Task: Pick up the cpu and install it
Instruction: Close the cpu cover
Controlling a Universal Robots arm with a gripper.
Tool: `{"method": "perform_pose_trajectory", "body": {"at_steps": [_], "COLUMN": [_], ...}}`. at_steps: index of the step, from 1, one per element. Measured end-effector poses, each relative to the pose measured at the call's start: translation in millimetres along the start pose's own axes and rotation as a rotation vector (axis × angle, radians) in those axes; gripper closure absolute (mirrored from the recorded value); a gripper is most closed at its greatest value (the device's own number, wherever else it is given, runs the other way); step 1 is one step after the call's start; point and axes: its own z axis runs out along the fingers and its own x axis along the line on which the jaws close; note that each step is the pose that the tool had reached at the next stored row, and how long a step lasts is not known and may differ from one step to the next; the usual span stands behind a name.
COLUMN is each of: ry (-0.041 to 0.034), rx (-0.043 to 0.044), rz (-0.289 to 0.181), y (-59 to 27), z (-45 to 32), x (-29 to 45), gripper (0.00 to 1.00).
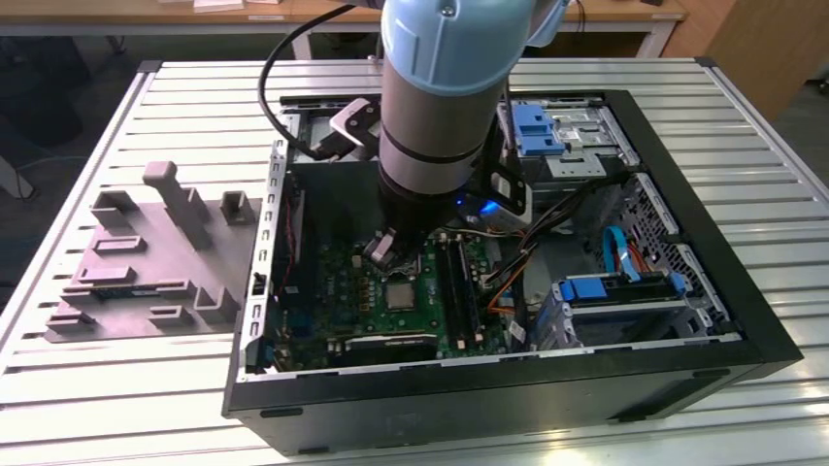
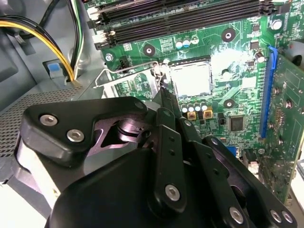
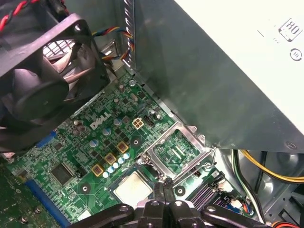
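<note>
1. Jaws stand narrow, the two fingers drawn almost together with nothing visible between them (in both wrist views they run side by side down to a thin tip).
2. The gripper (image 2: pixel 163 88) hangs low over the green motherboard (image 2: pixel 228 71), and its tip comes down at the socket's edge near the board's middle.
3. The cpu (image 2: pixel 191 80) lies flat in that socket on the motherboard with its silvery top up, just beside the gripper's tip; whether the tip touches it I cannot tell.
4. The socket's hollow metal frame (image 3: pixel 192 134) is swung open and tilts up off the motherboard on the far side of the tip from the cpu, with green board showing through its opening.
5. A thin wire lever (image 2: pixel 124 70) stands raised off the motherboard along that frame.
6. Long black memory slots (image 2: pixel 190 14) run along the motherboard past the socket, and a blue slot (image 2: pixel 270 90) lies toward another edge of it.
7. A black fan (image 3: pixel 42 90) stands over one edge of the motherboard, and a large grey metal box (image 3: pixel 199 71) rises along another.
8. In the exterior view the motherboard lies at the bottom of an open black computer case (image 1: pixel 518 388), with the arm reaching straight down to it.
</note>
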Motion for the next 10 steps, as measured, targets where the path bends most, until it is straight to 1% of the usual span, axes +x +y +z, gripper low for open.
{"method": "perform_pose_trajectory", "body": {"at_steps": [10], "ry": [-0.0007], "rx": [0.0006], "rz": [-0.001], "y": [0.0], "z": [0.2], "x": [0.0], "gripper": [0.89]}}
